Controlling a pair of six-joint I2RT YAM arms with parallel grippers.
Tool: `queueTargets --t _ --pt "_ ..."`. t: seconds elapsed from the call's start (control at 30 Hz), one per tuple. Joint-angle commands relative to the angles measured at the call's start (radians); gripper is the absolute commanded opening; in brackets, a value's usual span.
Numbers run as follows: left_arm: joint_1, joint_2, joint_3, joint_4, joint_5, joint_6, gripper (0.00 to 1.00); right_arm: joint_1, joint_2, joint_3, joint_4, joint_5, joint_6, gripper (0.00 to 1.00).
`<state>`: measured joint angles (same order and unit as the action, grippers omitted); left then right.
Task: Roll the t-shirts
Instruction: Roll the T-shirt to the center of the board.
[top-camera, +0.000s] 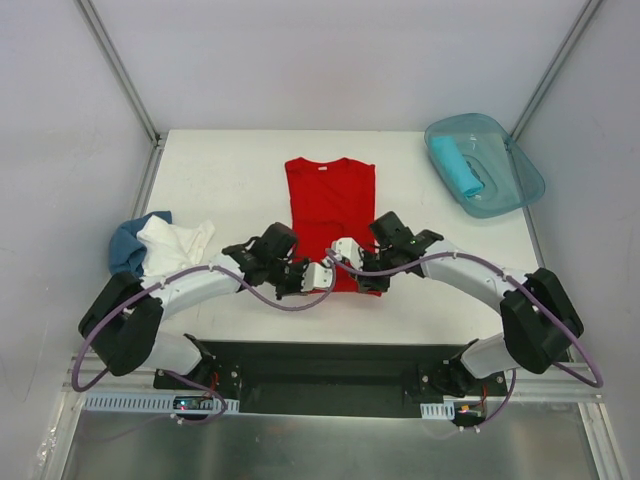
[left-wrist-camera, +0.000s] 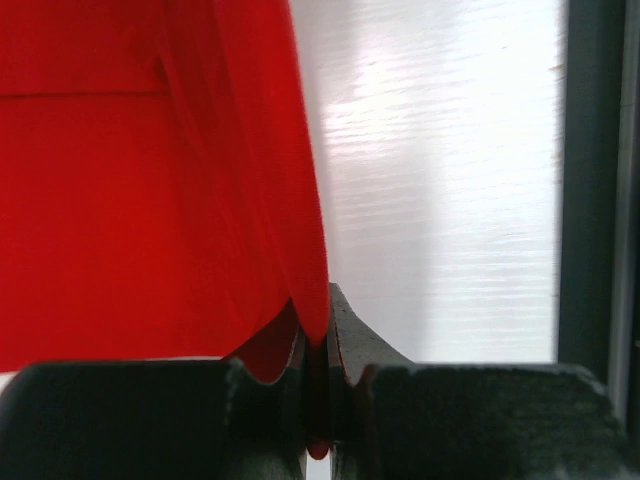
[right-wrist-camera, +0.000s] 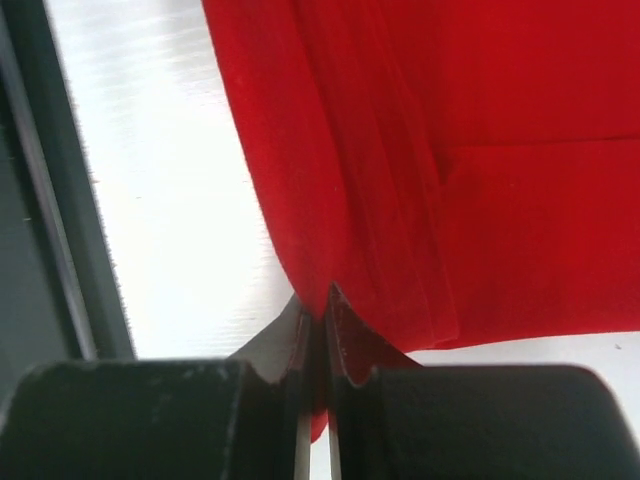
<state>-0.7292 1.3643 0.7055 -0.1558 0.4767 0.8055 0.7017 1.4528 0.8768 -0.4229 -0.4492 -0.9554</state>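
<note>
Left gripper (left-wrist-camera: 318, 322): jaws pressed almost together, pinching a fold of red cloth at the near left corner of the red shirt (top-camera: 330, 205); lower centre of the top view.
Right gripper (right-wrist-camera: 322, 318): jaws just as narrow, clamped on the same shirt at its near right corner, a little to the right of the left gripper in the top view.
Red shirt: lies flat in the middle of the table (top-camera: 230, 170), collar toward the top of the frame, sides folded in to a narrow rectangle. In both wrist views the cloth rises from the jaws in soft folds and covers part of the upper frame.
White shirt (top-camera: 178, 243): crumpled at the left-middle of the top view, near the table's left edge.
Blue shirt (top-camera: 128, 245): crumpled, touching the white one on its left side.
Turquoise shirt (top-camera: 457, 167): rolled up, lying inside the tub (top-camera: 515, 180).
Tub: translucent teal, upper right of the table, well apart from both grippers.
</note>
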Motion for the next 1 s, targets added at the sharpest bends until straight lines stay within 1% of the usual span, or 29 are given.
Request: queueTargets --t 0.0,0.13,0.23,0.3,0.33,0.37,0.43,0.6,0.73,0.87,0.97 --pt "0.045 0.065 0.138 -0.277 0.181 -0.077 0.00 -0.014 -0.014 0.060 -0.247 -0.140 -0.098 0.05" --pt "0.091 0.151 0.227 -0.378 0.275 -0.072 0.00 -0.045 0.046 0.103 -0.327 -0.210 -0.138 0.05" --pt "0.152 0.254 0.330 -0.525 0.347 -0.043 0.00 -0.068 0.109 0.160 -0.396 -0.247 -0.184 0.05" --pt "0.181 0.332 0.414 -0.588 0.378 -0.005 0.00 -0.085 0.161 0.210 -0.448 -0.264 -0.218 0.05" --pt "0.213 0.358 0.466 -0.644 0.398 0.018 0.00 -0.091 0.178 0.226 -0.465 -0.278 -0.227 0.04" --pt "0.224 0.404 0.488 -0.669 0.407 0.032 0.00 -0.103 0.196 0.243 -0.477 -0.282 -0.235 0.05" --pt "0.257 0.441 0.537 -0.714 0.418 0.050 0.00 -0.116 0.245 0.290 -0.513 -0.293 -0.261 0.05" --pt "0.300 0.533 0.595 -0.755 0.431 0.078 0.00 -0.149 0.360 0.401 -0.625 -0.325 -0.315 0.05" --pt "0.310 0.582 0.630 -0.771 0.430 0.080 0.00 -0.162 0.445 0.490 -0.703 -0.341 -0.359 0.06" --pt "0.315 0.627 0.649 -0.780 0.430 0.083 0.00 -0.180 0.552 0.585 -0.828 -0.348 -0.440 0.06" --pt "0.321 0.656 0.666 -0.788 0.412 0.083 0.00 -0.194 0.625 0.657 -0.898 -0.342 -0.468 0.07"
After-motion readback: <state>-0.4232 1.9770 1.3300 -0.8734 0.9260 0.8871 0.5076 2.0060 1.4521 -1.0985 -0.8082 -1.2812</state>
